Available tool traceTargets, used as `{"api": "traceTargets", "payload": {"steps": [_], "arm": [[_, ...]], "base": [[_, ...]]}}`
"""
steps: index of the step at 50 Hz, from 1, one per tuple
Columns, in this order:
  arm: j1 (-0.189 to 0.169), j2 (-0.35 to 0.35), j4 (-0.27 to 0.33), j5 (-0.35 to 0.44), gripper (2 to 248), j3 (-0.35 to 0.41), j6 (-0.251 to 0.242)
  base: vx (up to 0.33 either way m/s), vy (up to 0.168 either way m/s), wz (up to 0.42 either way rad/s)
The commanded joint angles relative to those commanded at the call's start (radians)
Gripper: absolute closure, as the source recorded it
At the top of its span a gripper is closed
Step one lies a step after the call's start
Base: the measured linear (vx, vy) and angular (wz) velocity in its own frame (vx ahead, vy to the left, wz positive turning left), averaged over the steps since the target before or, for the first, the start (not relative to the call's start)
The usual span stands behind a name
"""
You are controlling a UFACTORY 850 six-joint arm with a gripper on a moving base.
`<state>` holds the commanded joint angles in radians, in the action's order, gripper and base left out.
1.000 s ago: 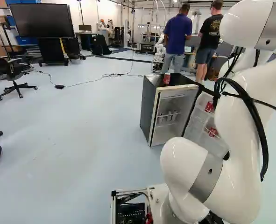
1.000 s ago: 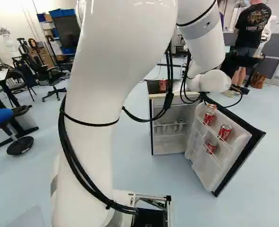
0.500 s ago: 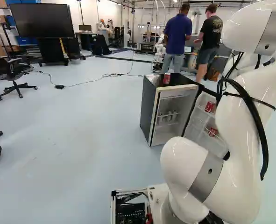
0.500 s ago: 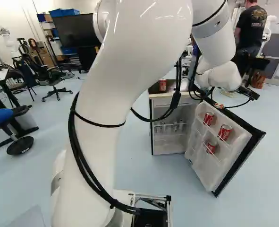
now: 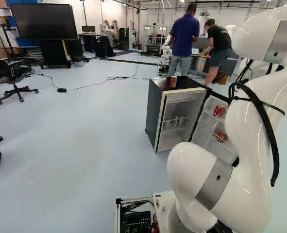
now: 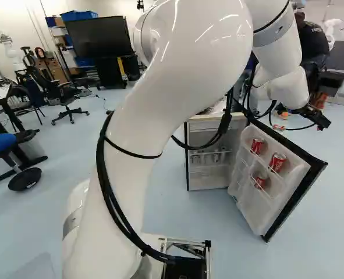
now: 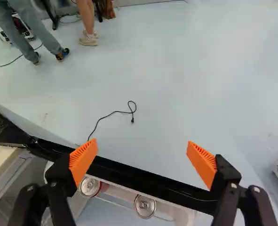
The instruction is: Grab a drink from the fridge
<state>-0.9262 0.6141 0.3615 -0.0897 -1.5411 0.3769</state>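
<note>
**Fridge [image 5: 154,114] open, the grab yet to come!**

And here is how it stands: access is won! The door [image 6: 250,212] is swung wide, and three red cans [image 6: 277,162] are shown off in its racks, two on the upper rack [image 6: 265,161] and one on the lower. Another can [image 5: 173,82] is perched on top of the fridge, and silvery drinks [image 5: 175,121] are seen on a shelf inside.

But nothing is held! The gripper [image 7: 141,147] is spread wide, its orange pads [image 7: 83,161] well apart, with floor [image 7: 162,89], the door's black edge [image 7: 129,175] and its rack of cans seen between and below them. In the wrist view, two can tops [image 7: 145,206] are spotted just inside that edge, low by the gripper's base.

So, opening done; the pick, the lift and the carry are all left. The upper rack looks the likely target, though which can is wanted cannot be told. Next, the gripper probably needs to be brought back over the rack and lined up with one can. Care is called for: the door could be nudged, or a neighbouring can knocked!
</note>
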Motion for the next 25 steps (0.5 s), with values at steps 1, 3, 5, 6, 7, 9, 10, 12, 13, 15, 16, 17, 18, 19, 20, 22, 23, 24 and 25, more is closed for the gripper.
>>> {"api": "traceTargets", "payload": {"steps": [1,3,5,6,7,9,10,12,13,15,16,17,18,19,20,22,23,24,25], "arm": [[0.0,0.003,0.0,-0.011,3,-0.007,0.0],[0.0,0.01,0.0,-0.032,3,-0.02,0.0],[0.001,0.017,0.0,-0.053,3,-0.034,0.0],[0.001,0.02,0.0,-0.063,3,-0.041,0.0],[0.001,0.023,0.0,-0.074,3,-0.048,0.0],[0.002,0.03,0.0,-0.095,3,-0.061,0.0],[0.002,0.033,0.0,-0.105,3,-0.068,0.0],[0.003,0.039,0.0,-0.126,3,-0.082,0.0],[0.003,0.043,0.0,-0.137,3,-0.089,0.0],[0.003,0.049,0.0,-0.158,3,-0.103,0.0],[0.004,0.053,0.0,-0.168,3,-0.11,0.0],[0.004,0.056,0.0,-0.179,3,-0.117,0.0],[0.004,0.059,0.0,-0.189,3,-0.124,0.0],[0.005,0.062,0.0,-0.2,3,-0.13,0.0],[0.005,0.066,0.0,-0.21,3,-0.137,0.0],[0.006,0.072,0.0,-0.231,3,-0.151,0.0],[0.006,0.075,0.0,-0.242,3,-0.158,0.0],[0.006,0.079,0.0,-0.253,3,-0.165,0.0],[0.007,0.083,0.0,-0.266,3,-0.174,0.0]], "base": [[0.0,0.0,0.0],[0.0,0.0,0.0],[0.0,0.0,0.0],[0.0,0.0,0.0],[0.0,0.0,0.0],[0.0,0.0,0.0],[0.0,0.0,0.0],[0.0,0.0,0.0],[0.0,0.0,0.0],[0.0,0.0,0.0],[0.0,0.0,0.0],[0.0,0.0,0.0],[0.0,0.0,0.0],[0.0,0.0,0.0],[0.0,0.0,0.0],[0.0,0.0,0.0],[0.0,0.0,0.0],[0.0,0.0,0.0],[0.0,0.0,0.0]]}}
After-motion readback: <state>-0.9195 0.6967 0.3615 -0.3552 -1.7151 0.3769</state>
